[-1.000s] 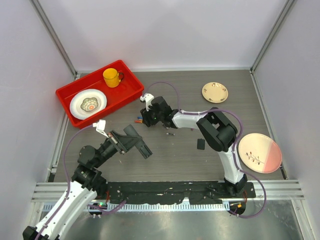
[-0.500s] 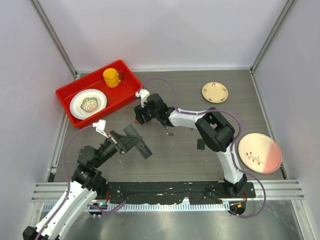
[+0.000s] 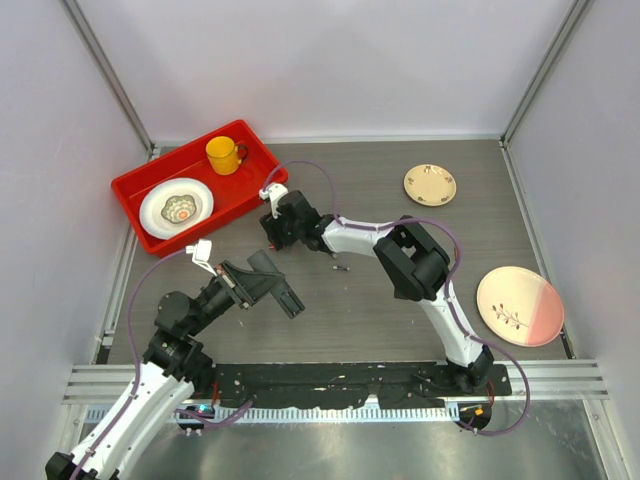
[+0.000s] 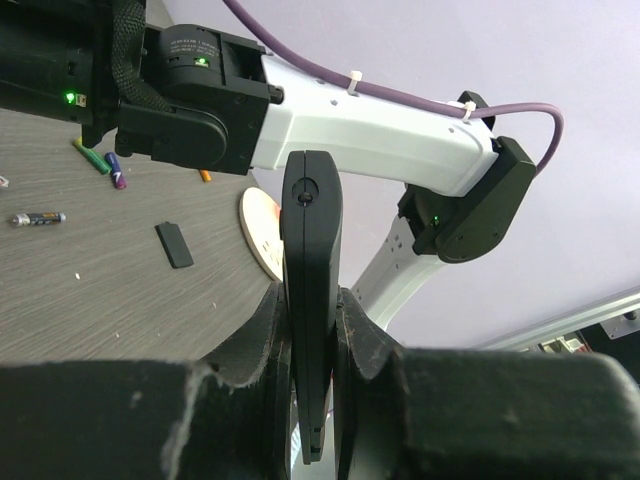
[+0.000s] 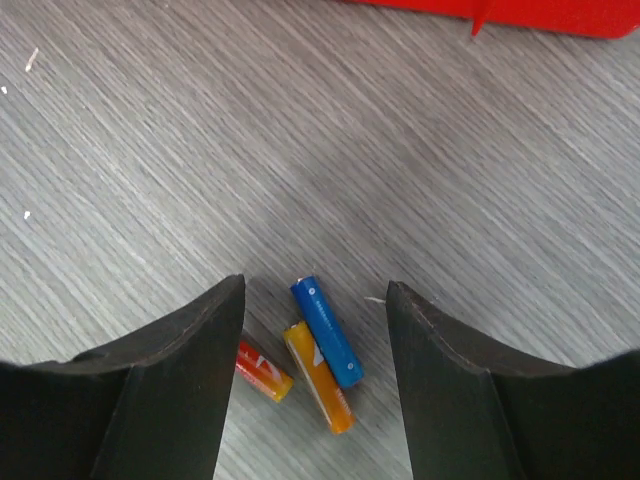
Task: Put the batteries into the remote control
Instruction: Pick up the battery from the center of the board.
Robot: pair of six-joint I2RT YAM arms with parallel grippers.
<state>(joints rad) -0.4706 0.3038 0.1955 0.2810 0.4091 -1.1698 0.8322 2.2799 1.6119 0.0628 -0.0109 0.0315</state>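
Hovering spread over the batteries (image 5: 327,332) on the bench (image 5: 150,120) near the red tray (image 5: 520,12), long axes approx. across its closing line, the right end effector (image 5: 315,292) is placed nearest; the remote control (image 4: 312,220) is pinched by the left end effector (image 4: 312,340).

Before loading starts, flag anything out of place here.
Nothing looks damaged. The batteries lie loose at mixed angles on the table, one silver battery apart from the rest; a small black square piece lies alone nearby.
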